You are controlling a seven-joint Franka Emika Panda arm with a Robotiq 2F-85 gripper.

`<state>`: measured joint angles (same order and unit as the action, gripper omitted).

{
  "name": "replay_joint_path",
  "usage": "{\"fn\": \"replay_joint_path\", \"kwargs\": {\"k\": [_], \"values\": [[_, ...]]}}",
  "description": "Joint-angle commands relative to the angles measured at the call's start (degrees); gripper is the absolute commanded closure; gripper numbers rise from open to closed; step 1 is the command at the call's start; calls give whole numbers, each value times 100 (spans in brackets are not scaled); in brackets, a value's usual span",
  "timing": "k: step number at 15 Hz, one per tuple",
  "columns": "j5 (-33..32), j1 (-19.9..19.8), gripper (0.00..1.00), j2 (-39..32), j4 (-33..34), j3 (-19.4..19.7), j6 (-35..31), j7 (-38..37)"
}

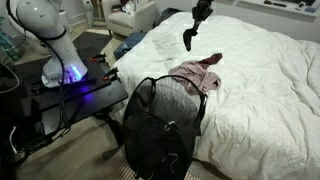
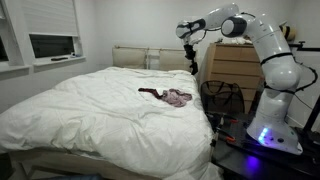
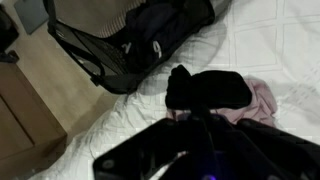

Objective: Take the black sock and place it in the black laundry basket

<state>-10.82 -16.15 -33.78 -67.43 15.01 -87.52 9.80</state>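
My gripper [image 1: 200, 12] is high above the white bed and shut on the black sock [image 1: 188, 38], which hangs down limp from the jaws. In an exterior view the gripper [image 2: 188, 34] holds the sock [image 2: 192, 62] near the bed's edge. The black mesh laundry basket [image 1: 160, 115] stands on the floor beside the bed, and it also shows in an exterior view [image 2: 222, 96]. In the wrist view the sock [image 3: 205, 88] dangles below the gripper [image 3: 195, 120], with the basket [image 3: 135, 45] off to the upper left.
A pink garment [image 1: 197, 76] and a dark garment [image 1: 213, 60] lie on the white bed [image 1: 260, 90]. The robot's base [image 1: 62, 70] stands on a dark table next to the basket. A wooden dresser [image 2: 235, 65] stands behind the basket.
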Motion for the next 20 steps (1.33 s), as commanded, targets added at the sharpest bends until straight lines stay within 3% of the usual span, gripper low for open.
{"fn": "replay_joint_path", "kwargs": {"k": [1,4,15,20], "values": [[-270,-2,100,122,-98,131,607,212],[-457,-10,100,434,-402,147,635,646],[-45,-716,100,2829,-2515,162,-988,2369],[515,-925,100,3505,-3074,536,-1141,3273]]}}
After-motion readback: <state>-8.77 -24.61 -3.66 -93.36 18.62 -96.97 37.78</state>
